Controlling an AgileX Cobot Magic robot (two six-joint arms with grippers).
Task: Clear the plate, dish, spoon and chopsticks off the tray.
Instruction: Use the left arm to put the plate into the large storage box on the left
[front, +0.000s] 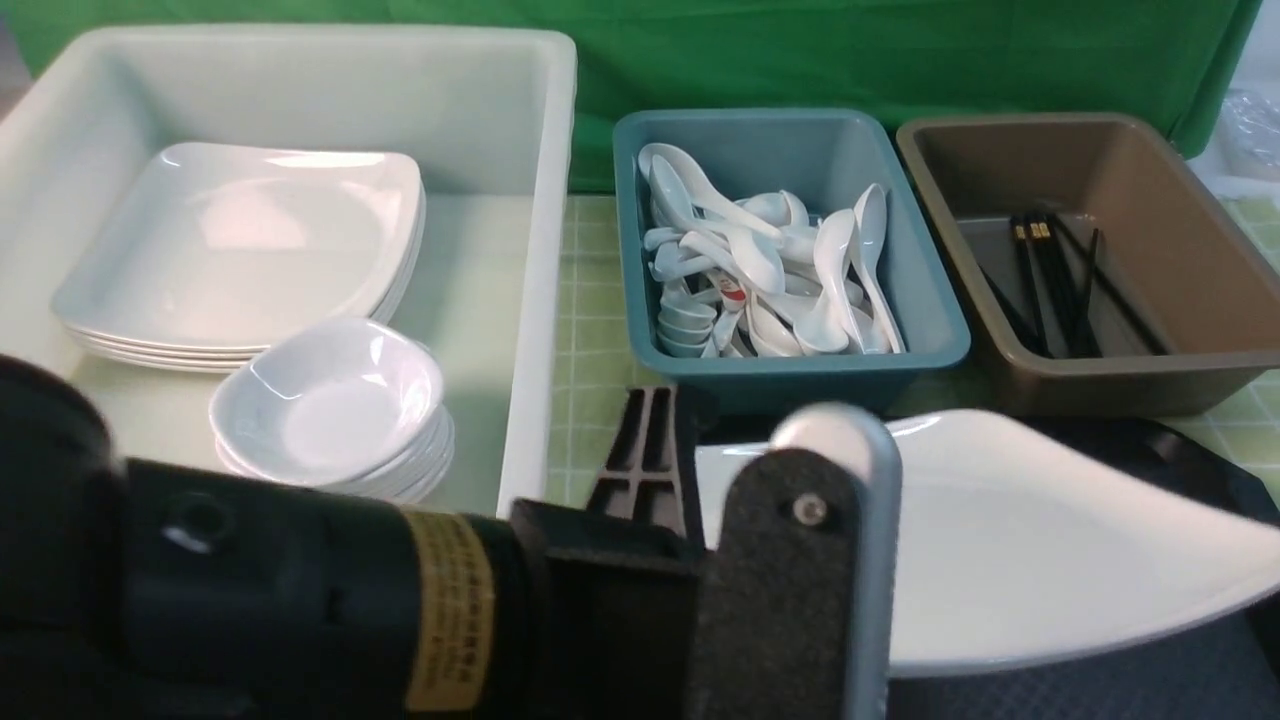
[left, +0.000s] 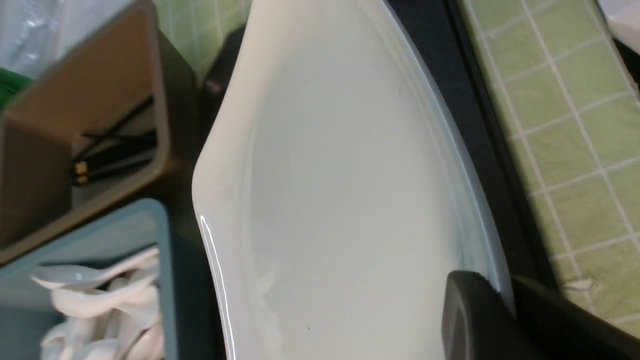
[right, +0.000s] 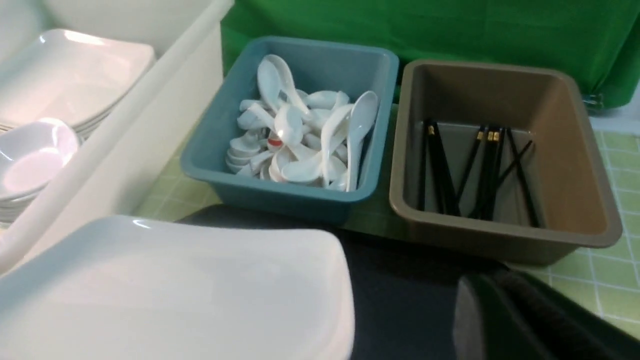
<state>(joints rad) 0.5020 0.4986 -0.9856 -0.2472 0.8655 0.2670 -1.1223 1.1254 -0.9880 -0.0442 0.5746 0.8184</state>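
Pinching the rim of the plate (left: 345, 190) with the left tool (left: 492, 300); pressed together on nothing with the right tool (right: 492, 300). Held tilted over the tray (front: 1080, 690), short of its far right corner. Probably at the plate-clearing step; next, likely to be carried left over the wall of the white tub (front: 535, 300) and leveled above the plate stack (front: 240, 240). Beyond the tray's far edge, on green-checked cloth (front: 590, 300), teal and brown bins; behind, green drape (front: 800, 50).

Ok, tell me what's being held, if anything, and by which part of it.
The large white plate, pinched at its rim by the left tool. The right tool shows nothing between its fingers.
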